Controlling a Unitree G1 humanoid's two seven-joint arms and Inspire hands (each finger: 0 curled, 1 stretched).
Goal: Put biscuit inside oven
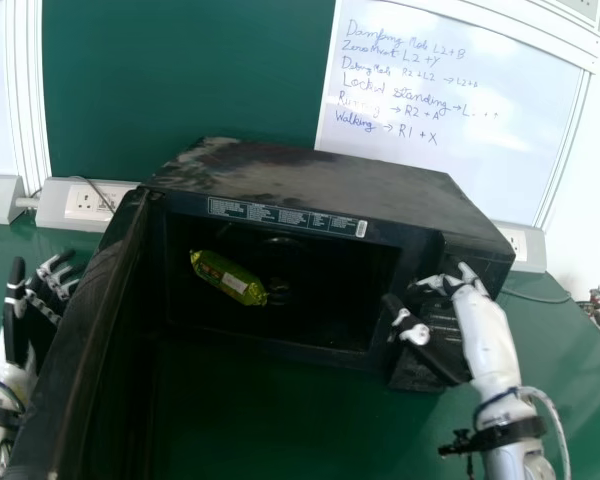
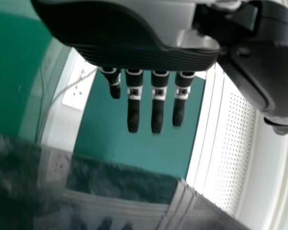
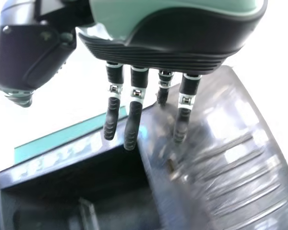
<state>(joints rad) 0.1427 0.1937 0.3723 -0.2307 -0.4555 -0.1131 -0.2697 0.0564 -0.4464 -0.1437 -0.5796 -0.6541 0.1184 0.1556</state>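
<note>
Count biscuit as placed inside oven, toward 9 o'clock; perhaps close door. See left hand at 9, right hand at 4, both released.

The black, boxy oven at 12 o'clock in the head view has a hard, scuffed, half-glossy top; its flat, dark door at 8 o'clock looks smooth, mirror-like in the left wrist view. Also toward 8 o'clock, the lime-green, oblong packet wears shiny, creased plastic film. The white, rectangular board near 2 o'clock looks smooth and glossy, the green, flat tabletop at 4 o'clock smooth and glossy.
</note>
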